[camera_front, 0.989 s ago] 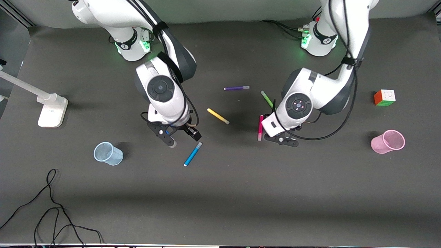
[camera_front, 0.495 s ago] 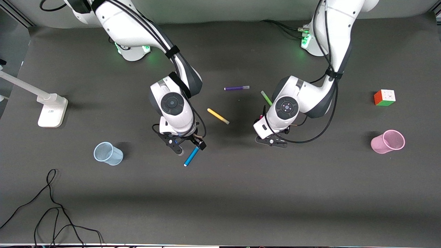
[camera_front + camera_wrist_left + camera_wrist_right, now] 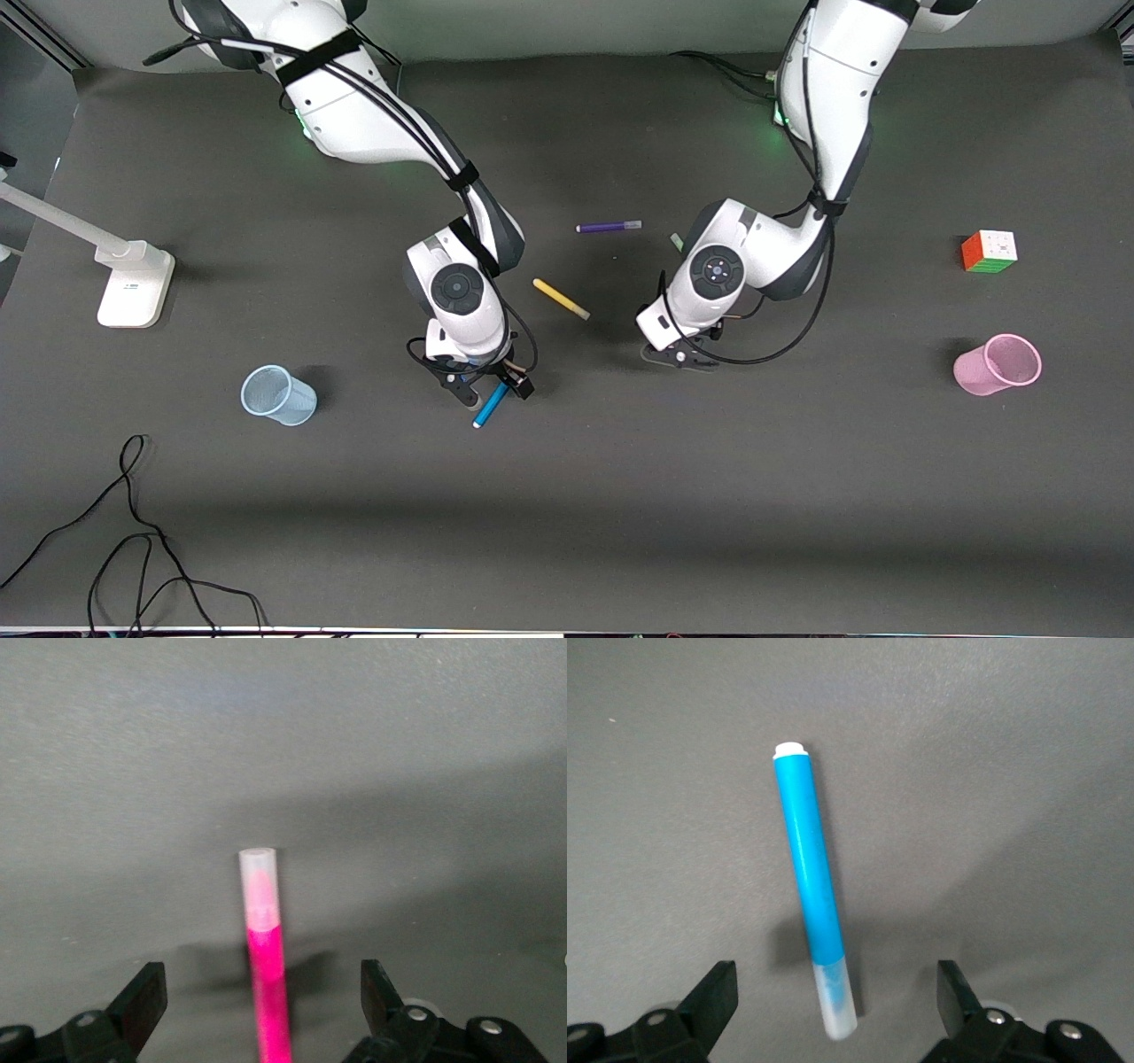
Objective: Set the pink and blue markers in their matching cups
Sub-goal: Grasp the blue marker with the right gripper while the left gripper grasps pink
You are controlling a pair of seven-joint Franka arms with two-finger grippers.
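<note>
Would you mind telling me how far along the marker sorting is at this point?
Done: nothing; the blue cup and pink cup hold no markers. In hand: the right gripper straddles the blue marker and the left gripper the pink marker, jaws open. Left: grasping, carrying and dropping both.

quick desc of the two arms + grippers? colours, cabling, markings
Both arms: glossy white shells, dark grey joint bands, a round dark cap on the wrist, black cables strapped along the links, green lights at the bases. Left gripper and right gripper: black two-finger jaws with wedge-shaped tips and silver screws.
</note>
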